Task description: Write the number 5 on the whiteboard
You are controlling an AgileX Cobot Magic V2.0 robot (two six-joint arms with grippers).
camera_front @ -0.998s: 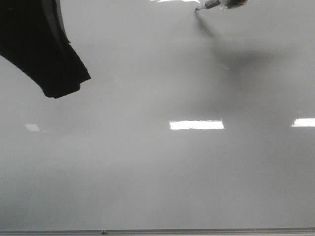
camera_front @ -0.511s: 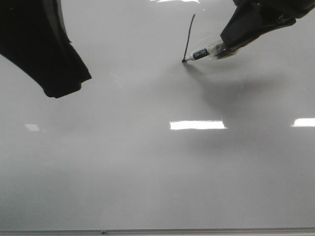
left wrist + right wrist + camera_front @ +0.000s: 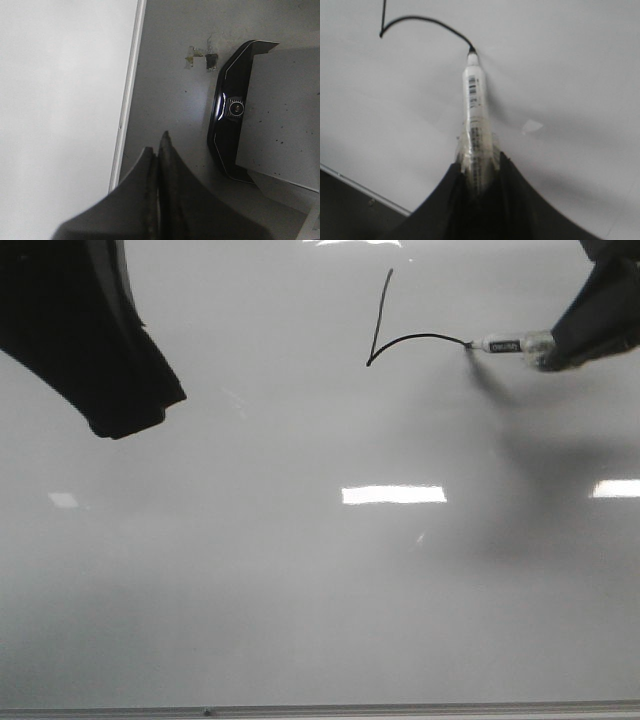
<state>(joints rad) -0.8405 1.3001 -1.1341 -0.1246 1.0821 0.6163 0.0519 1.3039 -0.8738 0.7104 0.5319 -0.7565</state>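
The number 5 (image 3: 400, 330) is part-drawn on the whiteboard (image 3: 300, 590): stem and first curve only. Marker (image 3: 476, 105), light, rigid and smooth-barrelled, touches the stroke's end, pinched at its rear by the right gripper (image 3: 479, 172). Left gripper (image 3: 159, 165) is pressed together, empty, beyond the board's rail (image 3: 127, 100).

Left gripper (image 3: 159, 165) closed; right gripper (image 3: 479, 172) clamped.
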